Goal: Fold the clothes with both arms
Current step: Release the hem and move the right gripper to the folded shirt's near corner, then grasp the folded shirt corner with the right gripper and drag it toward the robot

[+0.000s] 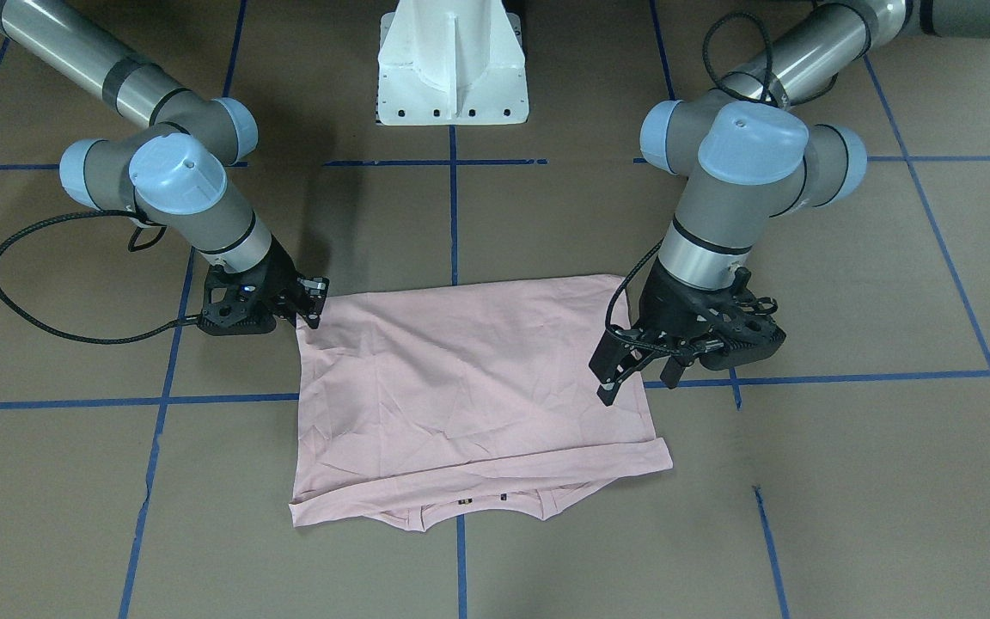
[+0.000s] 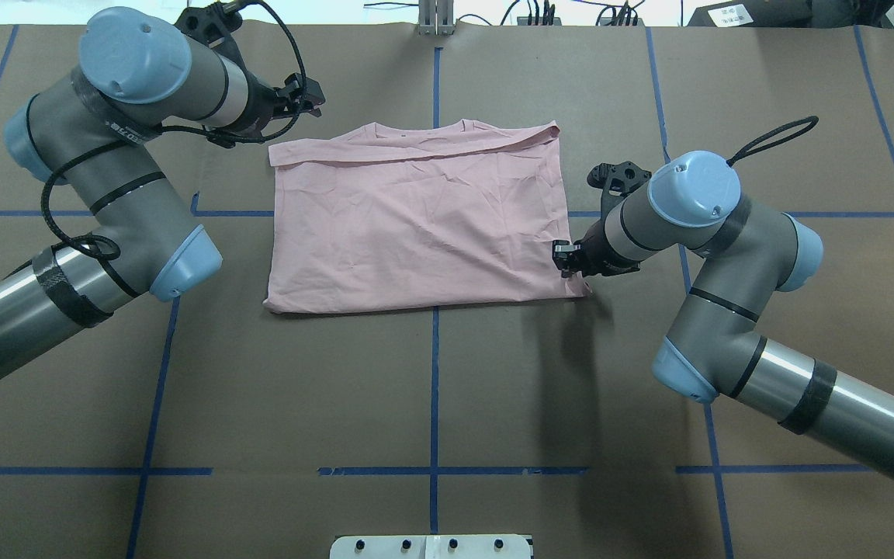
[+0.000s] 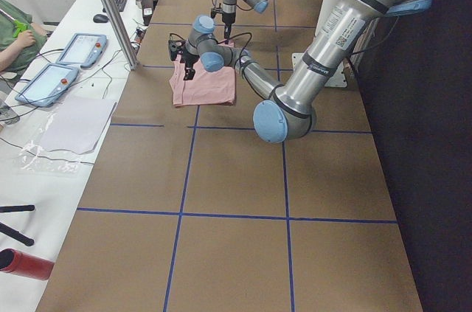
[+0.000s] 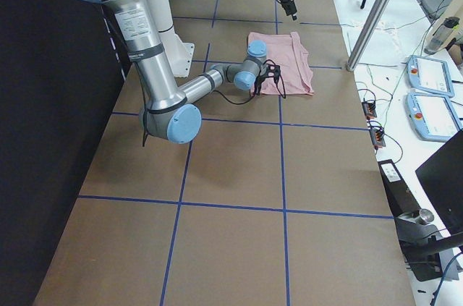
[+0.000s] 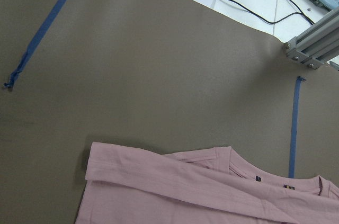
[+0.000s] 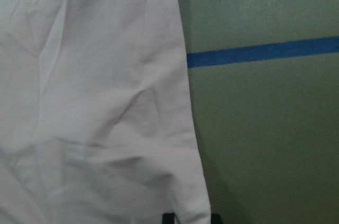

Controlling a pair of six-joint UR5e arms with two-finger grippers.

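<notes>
Your right gripper straddled a corner of the T-shirt — clamped or not, I couldn't tell — your left gripper hung wide above the collar end, likely awaiting a paired fold.

— Was there anything to read on the bench?
— Nothing legible. The left arm bore a strip of print, too small to make out, and the tags at the T-shirt collar were mere dark specks

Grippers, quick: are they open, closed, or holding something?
Left gripper: open, holding nothing.
Right gripper: at the shirt corner; whether it is open or closed cannot be told.
</notes>
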